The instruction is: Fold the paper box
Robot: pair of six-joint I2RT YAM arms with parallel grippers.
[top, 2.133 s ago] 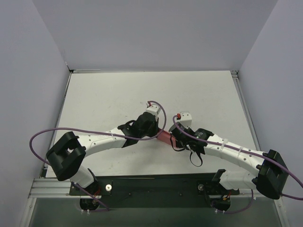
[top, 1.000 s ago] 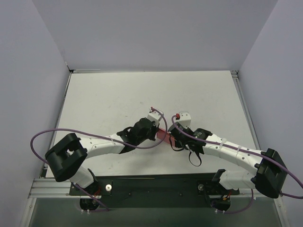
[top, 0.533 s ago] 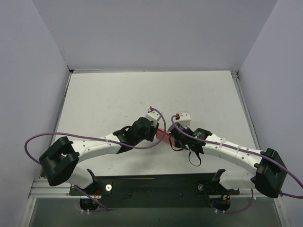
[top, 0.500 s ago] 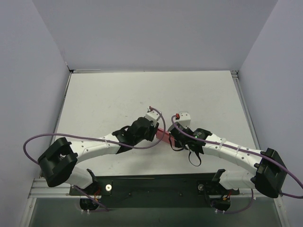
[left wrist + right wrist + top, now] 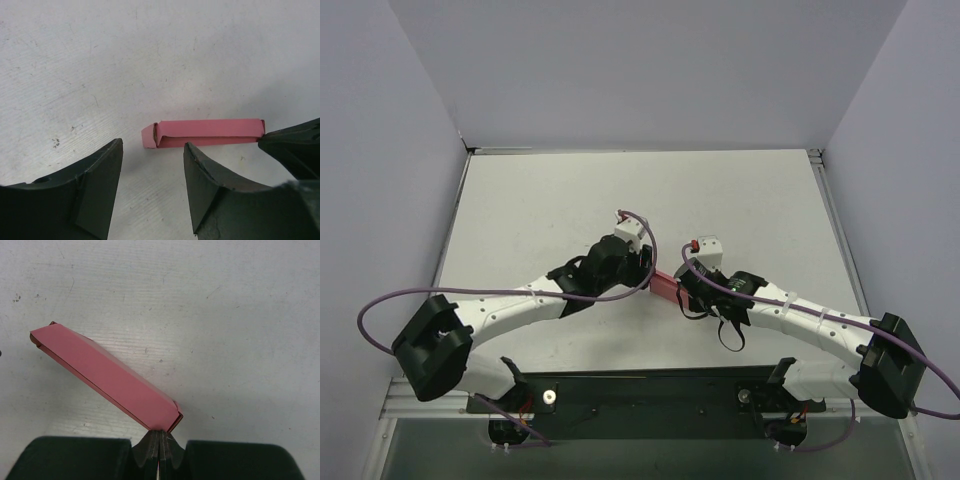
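One end of the pink-red card paper box (image 5: pixel 105 375) is pinched in the closed right fingers (image 5: pixel 150 447), its other end just ahead of the parted, empty left fingers (image 5: pixel 97 190), over the white tabletop (image 5: pixel 100 60).

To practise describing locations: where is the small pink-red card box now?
Top view, centre: the small pink-red card box sits, one corner pinched by the right gripper, its other end facing the open left gripper.

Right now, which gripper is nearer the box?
Right. The right gripper is shut on one end of the box; the left gripper is open, just short of the other end, not touching.
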